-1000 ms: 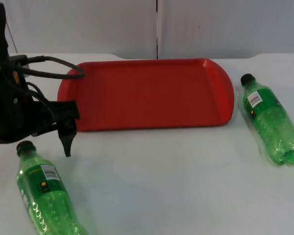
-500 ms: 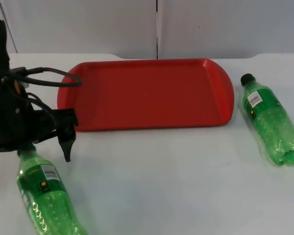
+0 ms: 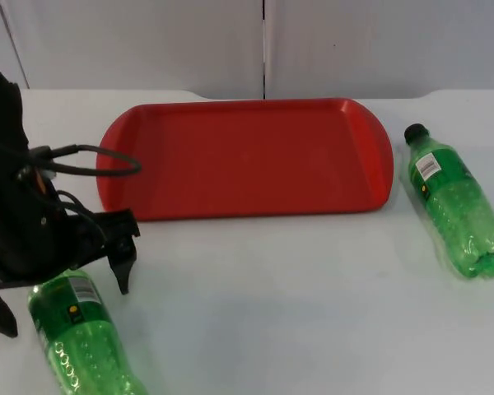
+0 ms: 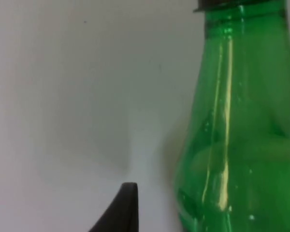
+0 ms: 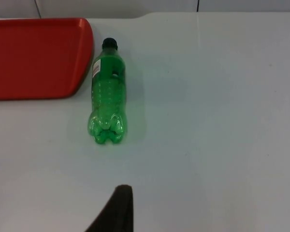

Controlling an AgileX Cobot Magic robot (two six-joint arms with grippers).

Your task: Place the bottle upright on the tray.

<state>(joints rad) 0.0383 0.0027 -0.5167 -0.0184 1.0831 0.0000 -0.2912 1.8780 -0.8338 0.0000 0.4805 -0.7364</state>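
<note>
while both green bottles lie flat off the red tray (image 3: pixel 247 156), nothing is placed yet. our left gripper (image 3: pixel 62 284), jaws spread wide and empty, straddles the near-left bottle (image 3: pixel 78 337). right bottle (image 3: pixel 454 202) lies beside the tray's right edge; right arm waits.
</note>
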